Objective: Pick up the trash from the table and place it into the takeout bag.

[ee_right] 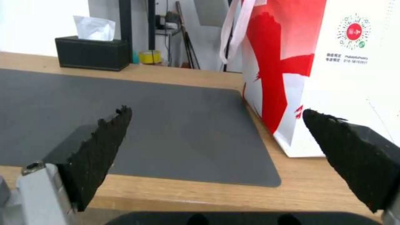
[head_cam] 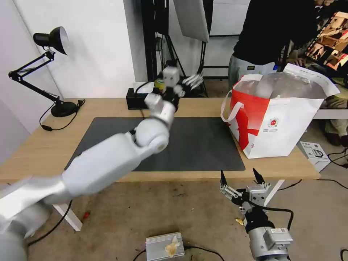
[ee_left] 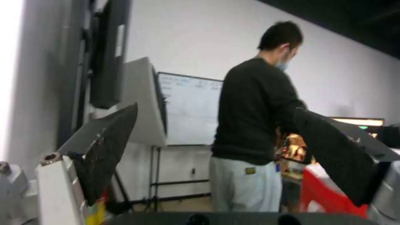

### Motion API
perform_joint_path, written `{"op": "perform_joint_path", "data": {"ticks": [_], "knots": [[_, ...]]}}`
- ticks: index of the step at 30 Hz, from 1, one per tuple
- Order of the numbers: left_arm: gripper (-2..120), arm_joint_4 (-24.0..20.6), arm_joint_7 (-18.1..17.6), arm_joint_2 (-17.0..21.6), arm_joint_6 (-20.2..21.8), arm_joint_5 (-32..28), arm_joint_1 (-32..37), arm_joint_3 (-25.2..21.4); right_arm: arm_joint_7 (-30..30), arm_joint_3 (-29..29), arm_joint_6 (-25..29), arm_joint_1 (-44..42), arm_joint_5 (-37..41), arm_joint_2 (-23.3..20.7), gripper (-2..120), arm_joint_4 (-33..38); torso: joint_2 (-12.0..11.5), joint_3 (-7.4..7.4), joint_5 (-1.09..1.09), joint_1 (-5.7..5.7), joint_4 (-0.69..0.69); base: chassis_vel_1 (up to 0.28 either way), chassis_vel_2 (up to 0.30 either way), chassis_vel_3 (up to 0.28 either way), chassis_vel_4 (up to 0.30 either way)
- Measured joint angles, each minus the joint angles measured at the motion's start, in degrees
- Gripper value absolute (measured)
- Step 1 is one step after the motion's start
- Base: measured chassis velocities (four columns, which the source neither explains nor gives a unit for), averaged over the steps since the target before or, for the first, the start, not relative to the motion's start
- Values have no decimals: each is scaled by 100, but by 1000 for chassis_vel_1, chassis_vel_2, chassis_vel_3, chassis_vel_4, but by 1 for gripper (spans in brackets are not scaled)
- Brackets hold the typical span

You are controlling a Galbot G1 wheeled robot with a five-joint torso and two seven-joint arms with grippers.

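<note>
A: Where was the left tool (head_cam: 190,82)?

B: Raised high over the back edge of the counter (head_cam: 43,145), at the end of the left arm that stretched across the dark grey mat (head_cam: 203,145). In the head view it was blurred, so I'd only say it seemed spread wide. The left wrist view settled it: its two black pads (ee_left: 109,150) stood well apart with nothing between them, pointing out at the room behind.

A: And the right one?

B: The right tool (head_cam: 242,177) hung low, in front of the counter's near edge, above the floor. It was released too, fingers splayed and empty. From the right wrist view its pads (ee_right: 98,153) framed the mat's near corner and the lower part of the takeout bag (ee_right: 354,78).

A: Where did the bag stand?

B: The takeout bag (head_cam: 275,123) stood upright on the counter's right end, just beside the mat's right edge, its foil-lined mouth open. It was beyond and a little to the right of the right tool, and well to the right of the left tool.

A: Anything else on the counter?

B: A black tissue box (ee_right: 92,53) at the back edge, close under the left tool, and a black desk lamp (head_cam: 47,69) at the far left corner.
</note>
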Motion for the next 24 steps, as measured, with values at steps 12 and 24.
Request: {"op": "perform_joint_path", "data": {"ticks": [12, 24], "knots": [[100, -1548, 359, 493, 313, 1276, 3306, -2494, 0, 0, 0, 0, 0, -1, 100, 0, 0, -1, -1, -1, 1, 0, 0, 0, 0], [100, -2487, 525, -29, 41, 2380, 5683, -3763, 1, 0, 0, 0, 0, 0, 100, 0, 0, 0, 3, 0, -2, 0, 0, 0, 0]]}}
